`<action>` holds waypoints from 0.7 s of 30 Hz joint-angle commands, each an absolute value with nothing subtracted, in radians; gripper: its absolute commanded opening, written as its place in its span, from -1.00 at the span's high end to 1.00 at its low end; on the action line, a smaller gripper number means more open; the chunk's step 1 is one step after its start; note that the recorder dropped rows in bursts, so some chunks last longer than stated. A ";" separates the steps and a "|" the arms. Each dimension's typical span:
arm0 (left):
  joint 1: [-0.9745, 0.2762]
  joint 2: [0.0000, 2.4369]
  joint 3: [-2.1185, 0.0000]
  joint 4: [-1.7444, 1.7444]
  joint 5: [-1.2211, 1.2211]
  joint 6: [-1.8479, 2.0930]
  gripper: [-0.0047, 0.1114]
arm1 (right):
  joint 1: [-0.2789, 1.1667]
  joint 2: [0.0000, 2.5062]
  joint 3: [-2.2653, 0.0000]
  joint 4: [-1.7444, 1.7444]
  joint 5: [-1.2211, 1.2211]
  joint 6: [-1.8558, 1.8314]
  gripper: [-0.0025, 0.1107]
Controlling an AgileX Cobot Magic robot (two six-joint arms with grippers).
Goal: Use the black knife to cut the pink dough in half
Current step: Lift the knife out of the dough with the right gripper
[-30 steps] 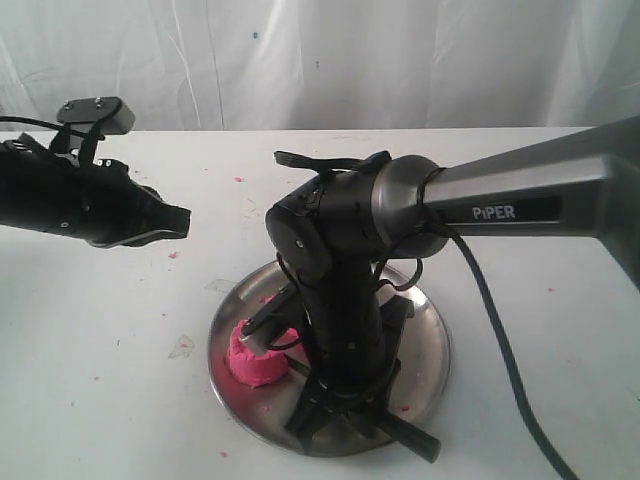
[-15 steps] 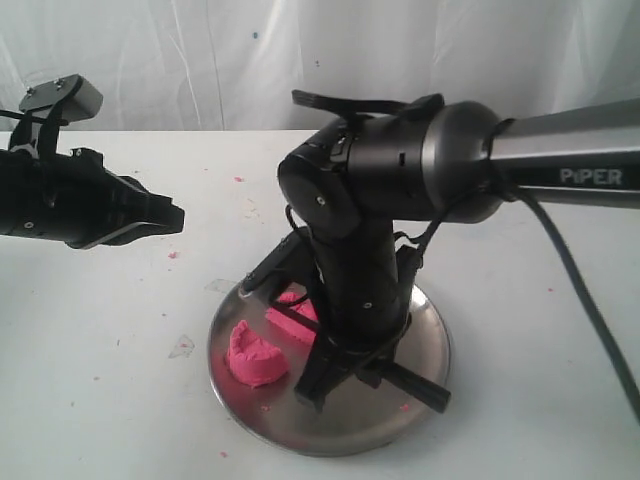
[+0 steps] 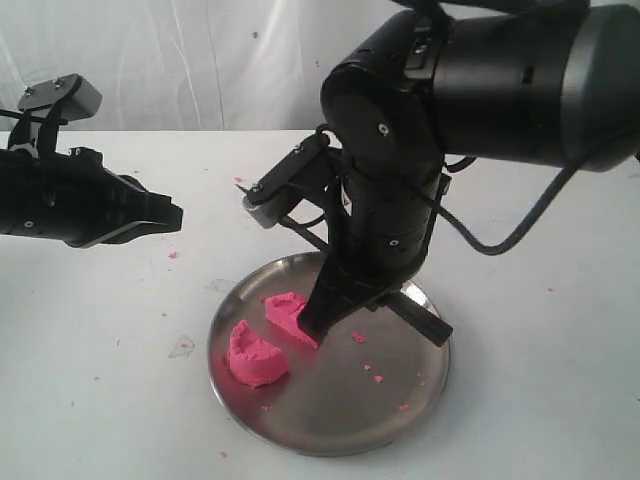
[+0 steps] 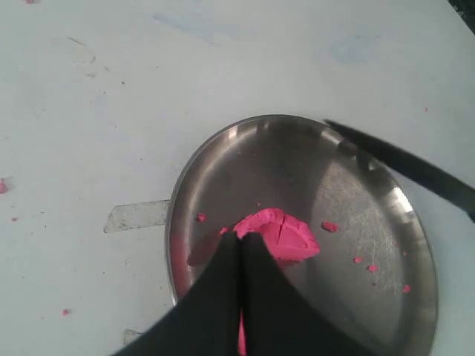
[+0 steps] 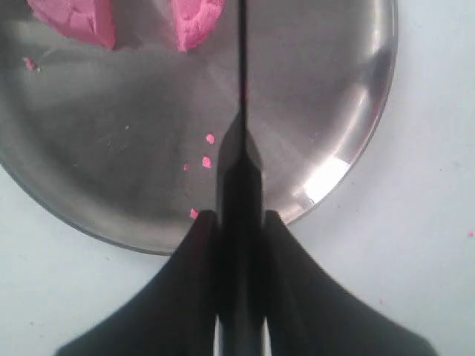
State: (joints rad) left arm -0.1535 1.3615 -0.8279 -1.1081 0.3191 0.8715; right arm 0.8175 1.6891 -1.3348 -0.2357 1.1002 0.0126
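Observation:
The pink dough lies as two half-lumps on the steel plate (image 3: 385,405), one (image 3: 257,358) near the left rim and one (image 3: 288,312) just behind it. My right gripper (image 3: 322,318) is shut on the black knife (image 3: 420,318) and holds it above the plate, close to the rear half. In the right wrist view the knife (image 5: 241,89) runs edge-on out from the gripper (image 5: 237,219) toward both halves (image 5: 74,18) (image 5: 194,18). My left gripper (image 3: 172,215) hangs shut and empty above the table, left of the plate. Its gripper (image 4: 239,239) hides part of the dough (image 4: 280,233) in the left wrist view.
Small pink crumbs (image 3: 358,338) dot the plate and the white table. Tape marks (image 3: 183,347) (image 4: 137,215) lie beside the plate's left rim. A white curtain (image 3: 250,60) closes off the back. The bulky right arm (image 3: 480,80) looms over the plate's far side.
The right arm has risen with the knife, lifting it off the plate and uncovering the dough as two separate halves. The left arm drew back slightly to the left, then held still.

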 commanded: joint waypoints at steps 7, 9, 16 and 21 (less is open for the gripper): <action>-0.153 1.349 -0.823 -1.120 0.326 0.869 0.92 | 0.817 1.592 -1.337 -0.217 1.075 0.061 0.96; -0.153 1.349 -0.823 -1.120 0.326 0.869 0.92 | 0.817 1.573 -1.333 -0.213 1.063 0.067 0.96; -0.153 1.349 -0.823 -1.120 0.326 0.869 0.92 | 0.804 1.463 -1.223 -0.162 0.975 0.092 0.96; -0.153 1.349 -0.823 -1.120 0.326 0.871 0.92 | 0.717 1.393 -1.110 0.036 0.820 0.048 0.96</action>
State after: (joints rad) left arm -0.1535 1.3615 -0.8279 -1.1081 0.3178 0.8715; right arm 0.7714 1.4355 -1.1637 -0.0729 0.9155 0.0846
